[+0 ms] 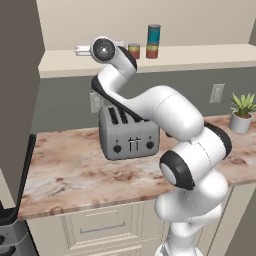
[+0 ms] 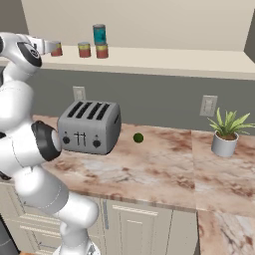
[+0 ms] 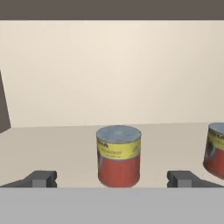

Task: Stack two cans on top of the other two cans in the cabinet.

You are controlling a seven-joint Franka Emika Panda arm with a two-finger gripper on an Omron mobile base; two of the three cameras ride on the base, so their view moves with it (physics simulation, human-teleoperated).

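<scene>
Up on the cabinet (image 2: 164,59) shelf, the gripper (image 3: 112,179) lines up on a lone red can (image 3: 118,155)

Jaws are wide open either side of it, nothing gripped; teal can (image 2: 99,34) already stacked right of it. Closing off-centre could tip it, by the look of it.

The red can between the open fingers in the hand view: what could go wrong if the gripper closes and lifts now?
1. The red can stands ahead of the fingertips, so the open gripper may close short and push it over.
2. A second red can stands close beside; a wide finger could knock it.
3. The teal can already stacked is tall and may fall if bumped.
</scene>
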